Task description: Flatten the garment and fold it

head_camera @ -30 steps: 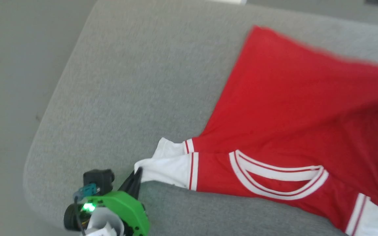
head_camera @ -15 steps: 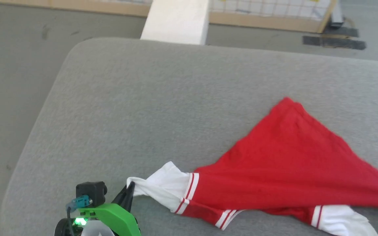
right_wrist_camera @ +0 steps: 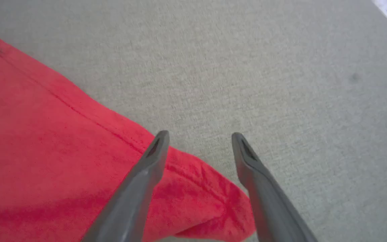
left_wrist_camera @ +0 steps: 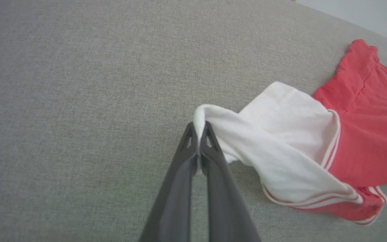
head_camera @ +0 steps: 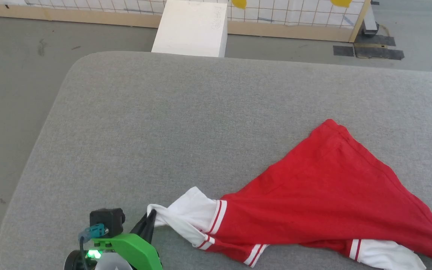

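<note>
As jaws meet (tightly), left gripper (left_wrist_camera: 199,128) pinches garment (left_wrist_camera: 281,161).

The grey padded worktop (head_camera: 156,123) lies bare across its left half and far side — open passage for a tool. The garment (head_camera: 324,187) covers the near right, one white sleeve pinched in the left tool (head_camera: 150,218). Past the red hem under the parted right tool (right_wrist_camera: 200,134), bare fabric spreads on. A white block (head_camera: 191,30) stands on the floor (head_camera: 13,75) beyond the far edge.
</note>
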Robot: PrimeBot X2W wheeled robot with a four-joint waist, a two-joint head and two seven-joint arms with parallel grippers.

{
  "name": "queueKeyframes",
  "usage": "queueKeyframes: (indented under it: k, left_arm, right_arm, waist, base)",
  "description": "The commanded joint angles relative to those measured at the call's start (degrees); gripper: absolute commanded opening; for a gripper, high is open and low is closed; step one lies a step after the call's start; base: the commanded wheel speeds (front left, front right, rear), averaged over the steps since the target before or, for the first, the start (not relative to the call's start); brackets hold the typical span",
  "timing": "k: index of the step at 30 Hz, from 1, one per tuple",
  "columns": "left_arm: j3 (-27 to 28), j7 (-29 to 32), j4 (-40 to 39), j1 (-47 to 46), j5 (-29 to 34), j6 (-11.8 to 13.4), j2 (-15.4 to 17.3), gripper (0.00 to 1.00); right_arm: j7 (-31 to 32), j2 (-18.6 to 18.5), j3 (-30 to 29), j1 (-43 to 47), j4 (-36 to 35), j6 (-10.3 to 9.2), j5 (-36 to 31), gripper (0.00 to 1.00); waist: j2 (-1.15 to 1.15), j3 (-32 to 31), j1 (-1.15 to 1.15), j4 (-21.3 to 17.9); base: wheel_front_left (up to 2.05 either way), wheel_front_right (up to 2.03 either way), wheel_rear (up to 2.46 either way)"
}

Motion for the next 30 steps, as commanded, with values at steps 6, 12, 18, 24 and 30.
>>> queueKeyframes:
  k: [6, 12, 18, 24, 30]
  left_arm:
    - [-0.33, -0.14, 0.64, -0.93, -0.51, -0.41, 0.11, 0.0]
    - [-0.78, -0.43, 0.92, -2.3, -0.35, -0.95, -0.08, 0.0]
    - [-1.36, -1.01, 1.11, -3.67, -0.16, -1.42, -0.68, 0.0]
    - [-1.79, -1.7, 1.91, -4.65, -0.24, -1.79, -1.41, 0.0]
    - [-2.11, -2.18, 2.76, -5.2, -0.4, -2.06, -1.85, 0.0]
  right_arm:
    - [-17.43, -1.73, 11.78, -7.14, 0.17, -0.08, 0.66, 1.0]
    - [-22.22, -6.83, 22.93, -15.87, 10.26, -0.08, 1.85, 1.0]
    - [-16.89, -11.55, 31.16, -25.04, 22.72, -0.08, 2.0, 1.0]
    - [-7.38, -13.81, 35.22, -32.35, 32.4, -0.08, 2.44, 1.0]
    - [3.2, -14.95, 36.93, -36.58, 39.13, -0.08, 1.76, 0.54]
  waist:
    - [0.0, 0.78, 0.0, 0.57]
    - [0.0, 2.84, 0.0, 1.78]
    - [0.0, 5.56, 0.0, 4.21]
    - [0.0, 7.61, 0.0, 6.46]
    - [0.0, 8.36, 0.0, 7.49]
  base:
    - [0.0, 0.0, 0.0]
    - [0.0, 0.0, 0.0]
    - [0.0, 0.0, 0.0]
    - [0.0, 0.0, 0.0]
    - [0.0, 0.0, 0.0]
